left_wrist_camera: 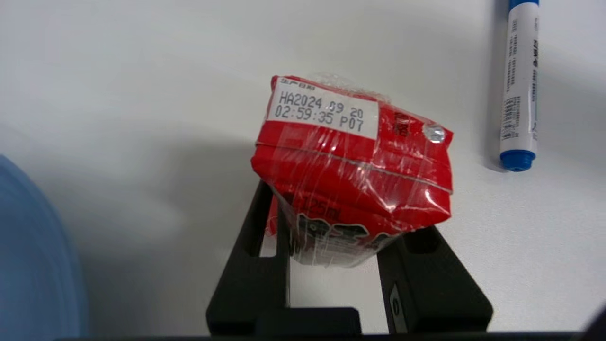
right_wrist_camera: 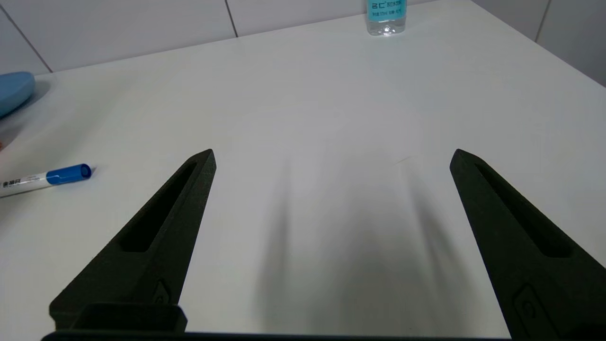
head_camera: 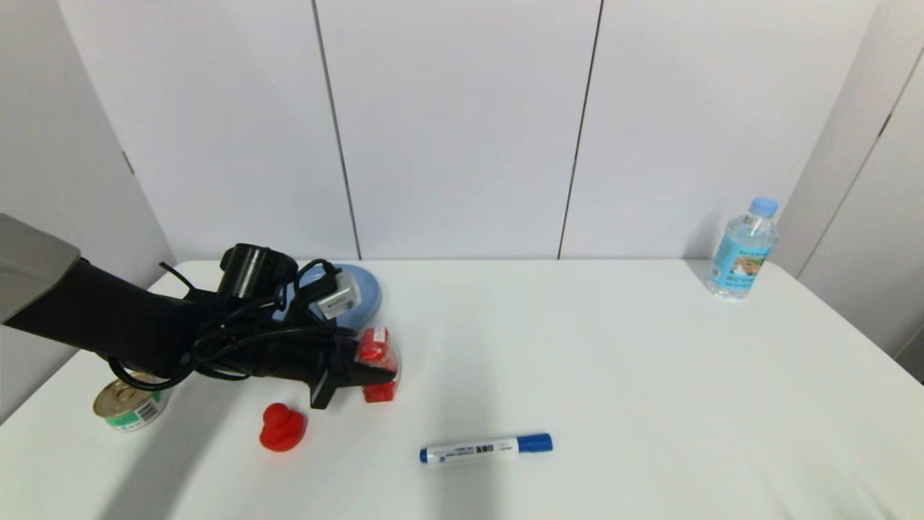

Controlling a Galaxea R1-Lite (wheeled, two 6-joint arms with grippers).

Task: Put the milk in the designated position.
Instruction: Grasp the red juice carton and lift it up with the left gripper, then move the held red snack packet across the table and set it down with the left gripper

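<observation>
White table (head_camera: 650, 375): duck (head_camera: 282, 427), plate (head_camera: 364, 292) flank gripped milk (head_camera: 378, 363).

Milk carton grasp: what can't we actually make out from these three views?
- Head view: the left gripper covers the middle of the milk, so whether it stands on the table or is lifted is unclear.
- Left wrist view: the fingertips are hidden behind the milk; its lower print is blurred.
- Right wrist view: the milk is out of frame; the right gripper hangs open.

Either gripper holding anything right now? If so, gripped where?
The left gripper holds the milk, fingers clamped on the carton's two opposite sides at its lower body. The right gripper is open and holds nothing.
</observation>
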